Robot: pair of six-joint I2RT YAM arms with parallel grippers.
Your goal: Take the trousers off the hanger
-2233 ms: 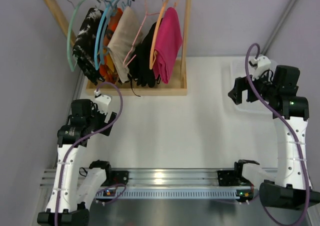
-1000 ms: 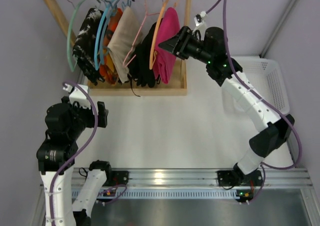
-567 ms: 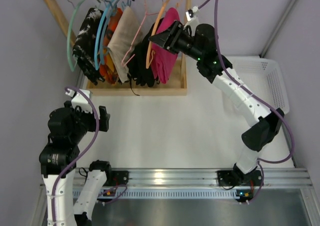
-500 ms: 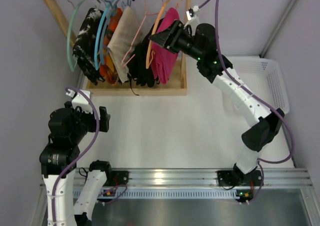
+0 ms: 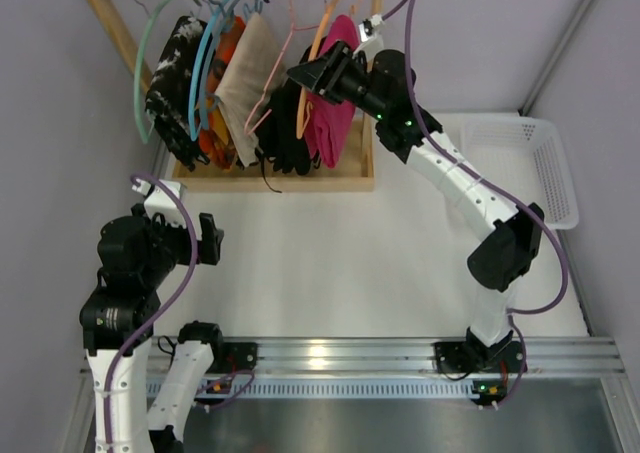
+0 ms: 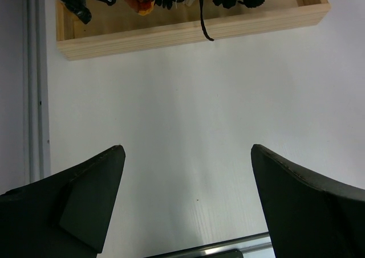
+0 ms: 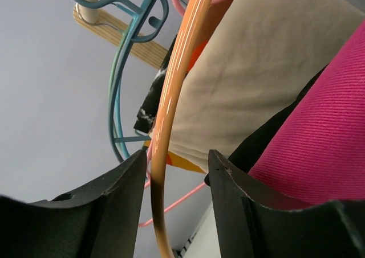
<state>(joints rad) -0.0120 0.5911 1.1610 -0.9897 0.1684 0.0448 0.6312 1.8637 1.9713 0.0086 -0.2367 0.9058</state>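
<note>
Right hand (image 7: pixel 175 162) sat at rack (image 5: pixel 270 182), fingers (image 7: pixel 85 212) spread astride orange hanger (image 7: pixel 174 87), pink trousers (image 7: pixel 319 132) just beside. Left hand (image 6: pixel 187 151) hung spread wide over surface (image 6: pixel 188 110) in front of rack.

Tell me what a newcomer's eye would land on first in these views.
The right end effector reaches into the wooden garment rack at top left, its open fingers straddling the orange plastic hanger. Beside it hang the bright magenta-pink folded trousers, the loudest colour there. The left end effector hovers open over the white table.
</note>
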